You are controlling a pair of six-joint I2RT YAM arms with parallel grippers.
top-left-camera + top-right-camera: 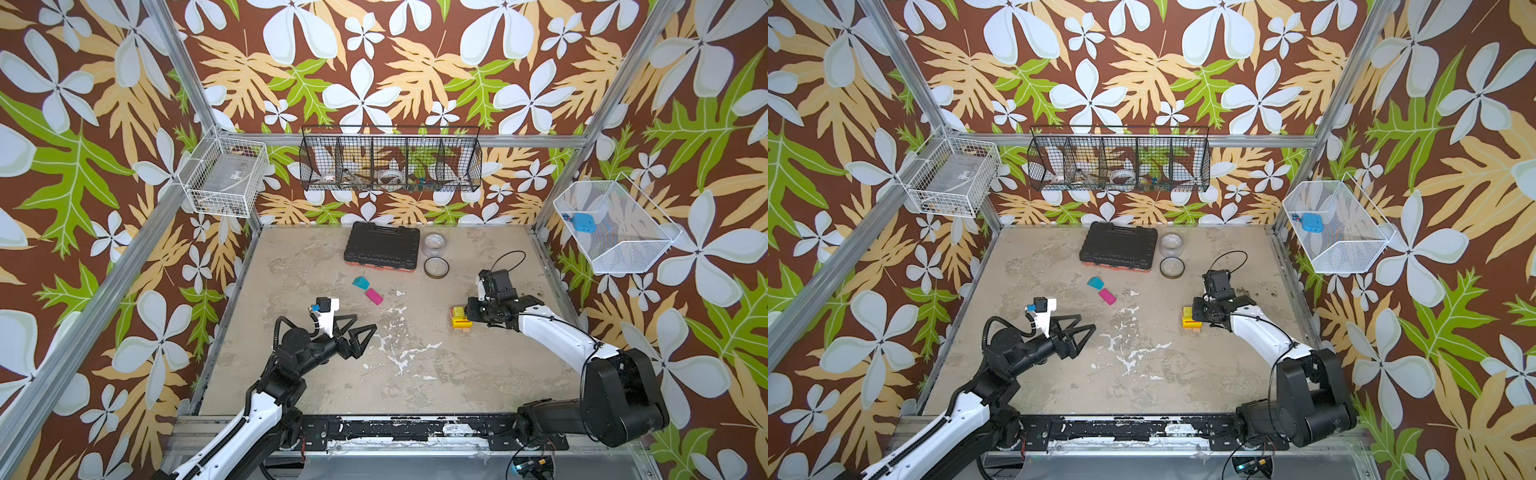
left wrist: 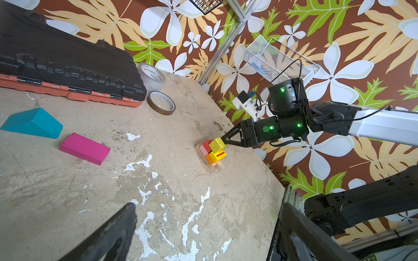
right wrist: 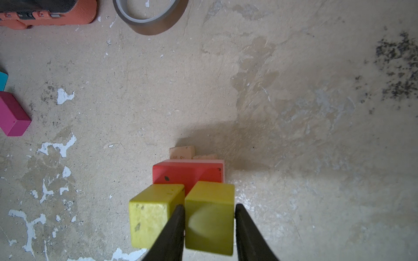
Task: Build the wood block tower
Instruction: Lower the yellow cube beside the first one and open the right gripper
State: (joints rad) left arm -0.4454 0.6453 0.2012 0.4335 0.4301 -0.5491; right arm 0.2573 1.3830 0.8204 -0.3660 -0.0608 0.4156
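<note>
The tower (image 1: pixel 460 319) (image 1: pixel 1191 319) (image 2: pixel 213 152) stands at the right of the table: plain wood bars (image 3: pixel 182 152) at the bottom, striped yellow and orange blocks, then pink and red (image 3: pixel 185 172). My right gripper (image 3: pixel 209 206) (image 1: pixel 468 315) is part open around a yellow-green cube (image 3: pixel 210 217) on top of the tower, beside a second yellow-green cube (image 3: pixel 153 214). A teal wedge (image 1: pixel 360 283) (image 2: pixel 34 123) and a magenta block (image 1: pixel 374 296) (image 2: pixel 84 148) lie loose mid-table. My left gripper (image 1: pixel 365 323) (image 1: pixel 1086 323) (image 2: pixel 208 204) hangs open and empty over the left of the table.
A black tool case (image 1: pixel 382 247) lies at the back, with a clear tape roll (image 1: pixel 435 244) and a brown tape roll (image 1: pixel 436 267) to its right. Wire baskets (image 1: pixel 390 160) hang on the walls. The right arm's white link (image 1: pixel 557 332) reaches in from the front right.
</note>
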